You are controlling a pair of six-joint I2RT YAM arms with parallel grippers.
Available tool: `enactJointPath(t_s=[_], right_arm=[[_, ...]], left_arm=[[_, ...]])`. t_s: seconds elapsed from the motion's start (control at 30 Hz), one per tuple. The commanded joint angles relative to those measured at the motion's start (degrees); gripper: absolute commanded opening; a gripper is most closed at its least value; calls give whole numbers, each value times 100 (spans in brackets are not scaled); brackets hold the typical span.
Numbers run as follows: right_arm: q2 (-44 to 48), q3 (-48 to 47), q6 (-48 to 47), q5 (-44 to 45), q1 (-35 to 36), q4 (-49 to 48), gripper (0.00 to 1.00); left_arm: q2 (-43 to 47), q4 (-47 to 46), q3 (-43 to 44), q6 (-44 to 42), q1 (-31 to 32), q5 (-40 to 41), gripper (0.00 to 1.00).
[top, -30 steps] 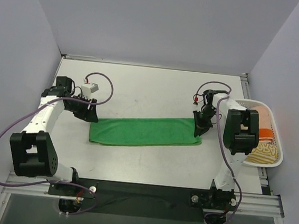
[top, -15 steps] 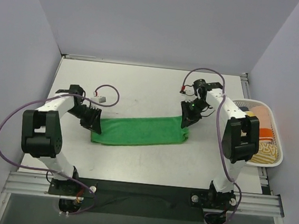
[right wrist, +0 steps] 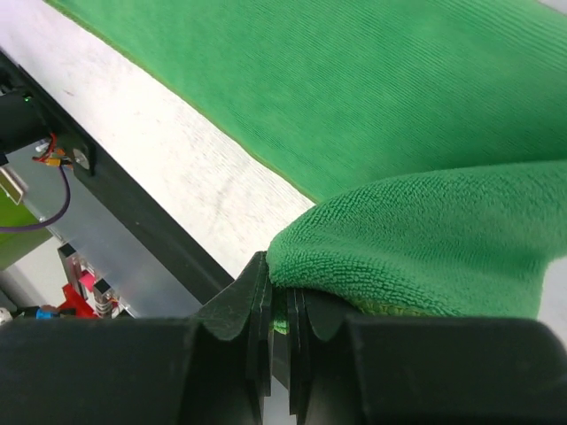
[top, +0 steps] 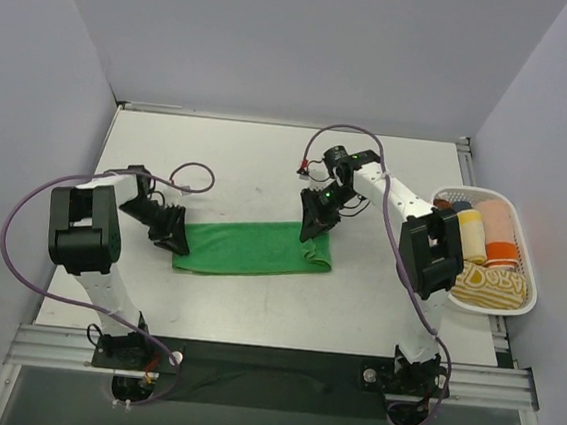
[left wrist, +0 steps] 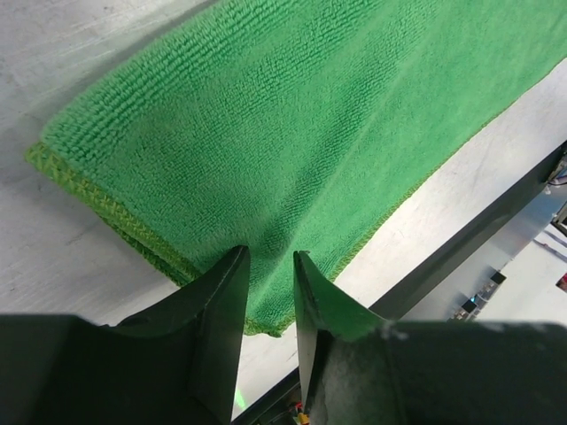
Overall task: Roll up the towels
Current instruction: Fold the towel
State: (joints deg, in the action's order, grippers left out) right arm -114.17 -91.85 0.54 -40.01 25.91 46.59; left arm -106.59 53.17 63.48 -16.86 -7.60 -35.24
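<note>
Left gripper (top: 171, 230) is resting at the left end of the green towel (top: 250, 247), lying flat on the table (top: 267, 171), jaws slightly parted (nothing visibly pinched). Right gripper (top: 315, 221) is clamping the curled-over right end. Rolling seems to be just starting; next, tuck it leftward evenly.
</note>
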Motion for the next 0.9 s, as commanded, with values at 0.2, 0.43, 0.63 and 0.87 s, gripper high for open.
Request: enactJointPath(t_s=[0.2, 0.43, 0.63, 0.87], right_arm=[[-676, -825, 430, -411, 722, -71, 0], [-1063, -1203, 439, -367, 1074, -115, 0], [-1248, -1317, 465, -192, 1214, -220, 0], [-1476, -1379, 474, -148, 1337, -282, 0]], left_arm=[[59, -8, 68, 113, -14, -281, 43], [94, 9, 24, 113, -49, -316, 43], [129, 18, 6, 104, -84, -325, 43], [138, 18, 6, 95, -102, -325, 44]])
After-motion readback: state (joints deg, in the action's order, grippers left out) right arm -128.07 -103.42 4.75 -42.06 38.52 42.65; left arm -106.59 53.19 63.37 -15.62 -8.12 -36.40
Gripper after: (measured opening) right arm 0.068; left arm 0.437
